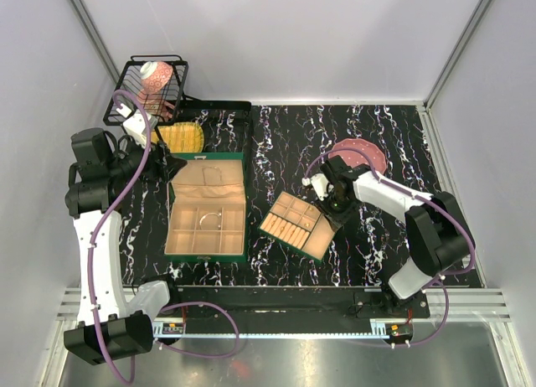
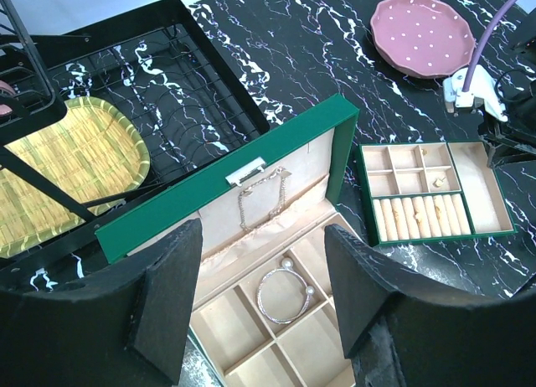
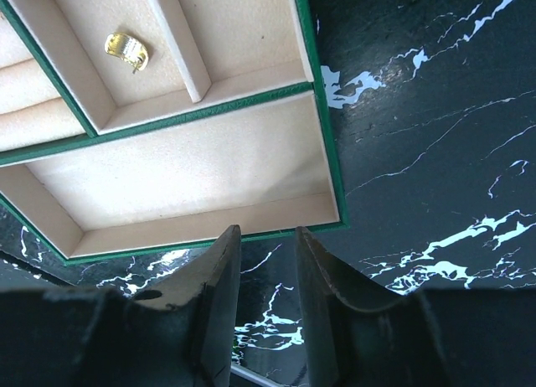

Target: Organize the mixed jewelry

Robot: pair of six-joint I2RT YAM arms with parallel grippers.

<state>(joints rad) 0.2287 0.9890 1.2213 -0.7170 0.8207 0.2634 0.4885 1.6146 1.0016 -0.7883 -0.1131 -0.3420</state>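
Observation:
The small green tray (image 1: 297, 225) with beige compartments lies mid-table. A gold jewelry piece (image 3: 127, 50) lies in one of its small compartments and also shows in the left wrist view (image 2: 437, 183). My right gripper (image 3: 267, 232) hovers just off the tray's edge (image 3: 322, 165) over bare table, its jaws slightly apart and empty; in the top view (image 1: 337, 215) it is at the tray's right corner. My left gripper (image 2: 264, 236) is wide open and empty above the big green box (image 1: 205, 207). A silver bangle (image 2: 282, 295) lies in the box and a chain (image 2: 260, 198) in its lid.
A pink white-dotted plate (image 1: 360, 155) sits back right; I make out no loose pieces on it. A bamboo tray (image 2: 67, 165) rests on a black rack at the back left. A wire basket (image 1: 146, 90) holds a cup in the far left corner.

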